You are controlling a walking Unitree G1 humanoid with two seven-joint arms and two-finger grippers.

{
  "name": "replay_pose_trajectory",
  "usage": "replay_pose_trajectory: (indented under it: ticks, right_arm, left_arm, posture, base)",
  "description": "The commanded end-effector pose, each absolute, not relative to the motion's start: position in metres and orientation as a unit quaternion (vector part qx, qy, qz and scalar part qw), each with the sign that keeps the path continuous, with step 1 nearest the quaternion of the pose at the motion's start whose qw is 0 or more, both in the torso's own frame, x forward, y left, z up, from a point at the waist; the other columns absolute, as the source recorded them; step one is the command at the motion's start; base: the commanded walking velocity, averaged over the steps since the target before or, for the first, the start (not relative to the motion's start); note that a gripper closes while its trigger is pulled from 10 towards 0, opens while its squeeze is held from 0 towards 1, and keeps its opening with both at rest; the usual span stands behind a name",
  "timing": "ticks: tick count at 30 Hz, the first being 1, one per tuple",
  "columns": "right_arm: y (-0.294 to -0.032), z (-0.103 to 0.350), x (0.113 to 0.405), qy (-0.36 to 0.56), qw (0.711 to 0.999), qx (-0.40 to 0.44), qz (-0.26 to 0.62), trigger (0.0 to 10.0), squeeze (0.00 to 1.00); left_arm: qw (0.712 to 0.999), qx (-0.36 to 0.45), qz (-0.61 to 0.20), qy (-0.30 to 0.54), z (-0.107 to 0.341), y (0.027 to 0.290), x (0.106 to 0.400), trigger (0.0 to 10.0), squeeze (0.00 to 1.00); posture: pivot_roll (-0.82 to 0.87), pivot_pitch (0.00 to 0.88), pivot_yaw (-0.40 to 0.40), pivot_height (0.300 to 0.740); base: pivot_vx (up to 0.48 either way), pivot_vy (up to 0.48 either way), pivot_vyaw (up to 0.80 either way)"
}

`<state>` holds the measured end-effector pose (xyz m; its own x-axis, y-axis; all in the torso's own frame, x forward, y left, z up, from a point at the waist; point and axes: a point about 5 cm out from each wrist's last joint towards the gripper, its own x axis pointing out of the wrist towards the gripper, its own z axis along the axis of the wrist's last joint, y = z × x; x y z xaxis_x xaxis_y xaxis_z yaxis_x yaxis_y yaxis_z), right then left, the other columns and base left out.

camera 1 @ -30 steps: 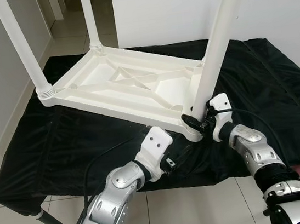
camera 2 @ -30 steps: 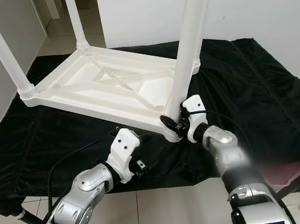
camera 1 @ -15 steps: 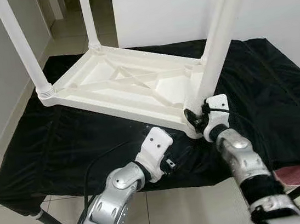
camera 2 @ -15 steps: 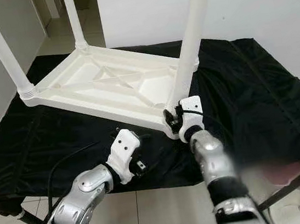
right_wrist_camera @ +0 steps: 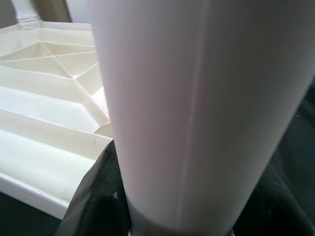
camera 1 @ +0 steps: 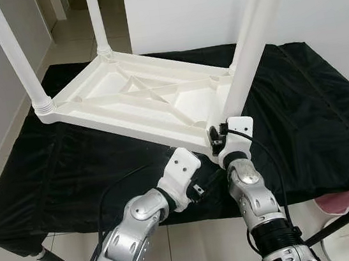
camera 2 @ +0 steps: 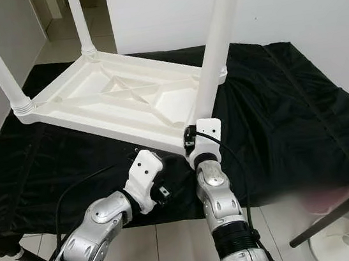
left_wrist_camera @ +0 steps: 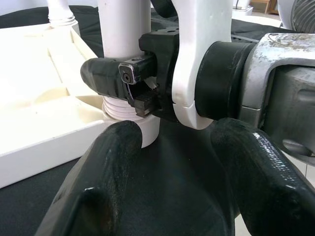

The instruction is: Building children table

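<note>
White plastic children's table (camera 1: 139, 103) upside down on black cloth (camera 1: 299, 101), long axis running away left. Legs up; near leg (camera 1: 247, 44) leans right. Right gripper (camera 1: 217, 139) clamped round its base at near corner. Left gripper (left_wrist_camera: 170, 172) just below, fingers apart, empty.

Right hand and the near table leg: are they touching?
Touching. In the left wrist view the right hand has its black fingers pressed around the white leg just above its threaded base.
</note>
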<state>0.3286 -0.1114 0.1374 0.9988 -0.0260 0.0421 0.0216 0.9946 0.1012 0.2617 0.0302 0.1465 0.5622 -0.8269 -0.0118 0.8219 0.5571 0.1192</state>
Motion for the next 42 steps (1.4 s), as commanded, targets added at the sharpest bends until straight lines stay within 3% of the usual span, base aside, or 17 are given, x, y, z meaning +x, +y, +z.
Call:
replay_pose_trajectory:
  ticks: [1,2,3,4,9,10,11,12,19,23,32,41,42]
  right_arm:
    - [-0.11,0.131,0.326,-0.009,0.997,0.073,0.009,10.0,0.38]
    - [-0.112,0.132,0.325,-0.01,0.997,0.073,0.006,10.0,0.65]
    - [-0.112,0.132,0.325,-0.01,0.997,0.073,0.006,10.0,0.65]
    - [-0.113,0.133,0.325,-0.014,0.997,0.08,0.016,10.0,1.0]
    - [-0.122,0.134,0.325,-0.017,0.998,0.051,0.017,10.0,1.0]
    - [-0.124,0.135,0.325,-0.022,0.998,0.047,0.022,10.0,0.44]
    - [-0.124,0.135,0.325,-0.022,0.998,0.047,0.022,10.0,0.44]
    - [-0.127,0.136,0.325,-0.028,0.998,0.037,0.034,10.0,0.0]
    - [-0.142,0.137,0.322,-0.04,0.995,0.024,0.084,10.0,0.0]
    - [-0.164,0.138,0.323,-0.051,0.986,-0.047,0.151,10.0,0.0]
    - [-0.171,0.141,0.331,-0.039,0.958,-0.091,0.269,10.0,0.0]
    - [-0.175,0.144,0.339,-0.032,0.942,-0.101,0.319,10.0,0.0]
    - [-0.175,0.144,0.341,-0.032,0.939,-0.101,0.327,8.5,0.0]
  left_arm:
    - [0.874,0.062,-0.482,-0.024,0.146,0.027,0.259,10.0,0.0]
    - [0.873,0.062,-0.482,-0.024,0.147,0.027,0.259,10.0,0.0]
    - [0.873,0.062,-0.482,-0.024,0.147,0.027,0.259,10.0,0.0]
    - [0.873,0.062,-0.483,-0.024,0.146,0.026,0.259,10.0,0.0]
    - [0.872,0.068,-0.485,-0.024,0.145,0.025,0.258,10.0,0.0]
    - [0.872,0.068,-0.485,-0.023,0.145,0.025,0.258,10.0,0.0]
    - [0.872,0.068,-0.485,-0.023,0.145,0.025,0.258,10.0,0.0]
    - [0.872,0.069,-0.485,-0.023,0.145,0.026,0.258,10.0,0.0]
    - [0.871,0.079,-0.484,-0.019,0.142,0.03,0.257,10.0,0.0]
    - [0.87,0.08,-0.485,-0.015,0.141,0.033,0.255,10.0,0.0]
    - [0.87,0.084,-0.485,-0.009,0.139,0.037,0.255,10.0,0.0]
    - [0.871,0.09,-0.483,-0.008,0.139,0.041,0.256,10.0,0.0]
    - [0.871,0.09,-0.482,-0.008,0.139,0.041,0.256,10.0,0.0]
  posture:
    - [0.0,0.021,-0.046,0.74]
    - [0.0,0.021,-0.047,0.74]
    - [0.0,0.021,-0.047,0.74]
    - [0.0,0.02,-0.046,0.74]
    - [0.0,0.018,-0.048,0.74]
    - [0.0,0.018,-0.048,0.74]
    - [0.0,0.018,-0.048,0.74]
    - [0.01,0.017,-0.047,0.74]
    - [0.01,0.021,-0.046,0.74]
    - [0.01,0.029,-0.042,0.74]
    - [0.01,0.038,-0.031,0.74]
    - [0.01,0.035,-0.028,0.74]
    - [0.01,0.036,-0.029,0.74]
  base:
    - [0.0,0.0,0.0]
    - [0.0,0.0,0.0]
    - [0.0,0.0,0.0]
    - [0.0,0.0,0.0]
    - [0.0,0.0,0.0]
    - [0.0,0.0,0.0]
    - [0.0,0.0,0.0]
    - [0.0,0.0,0.0]
    - [0.0,0.0,0.0]
    - [0.0,0.0,0.0]
    - [0.0,0.0,0.0]
    - [0.0,0.0,0.0]
    - [0.0,0.0,0.0]
